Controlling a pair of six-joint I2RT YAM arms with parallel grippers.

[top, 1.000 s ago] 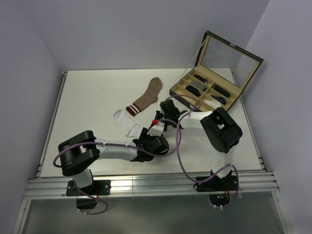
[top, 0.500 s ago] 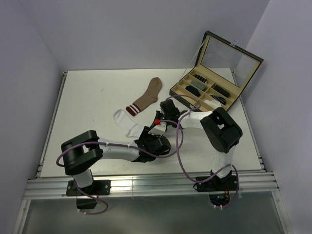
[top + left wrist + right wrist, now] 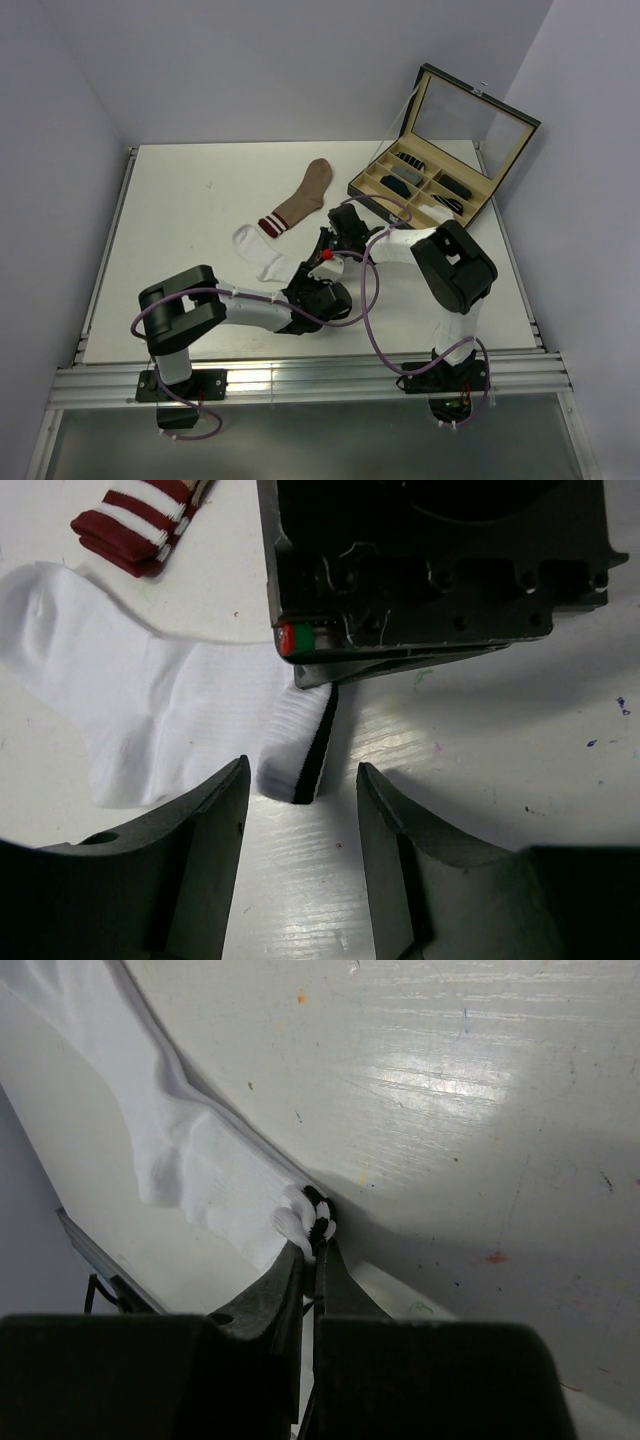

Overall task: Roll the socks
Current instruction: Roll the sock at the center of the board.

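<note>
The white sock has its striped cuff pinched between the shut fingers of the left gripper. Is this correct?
Not quite. It is the right gripper that is shut on the striped cuff of the white sock, as the right wrist view shows. The left gripper is open, its fingers apart from the cuff.

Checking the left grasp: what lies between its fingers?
The cuff of the white sock, pinched by the right gripper, lies between the left fingers; the left wrist view shows it.

far sock (image 3: 303,198) behind near sock (image 3: 258,252), box (image 3: 468,110) rt, on table (image 3: 180,230)
</note>
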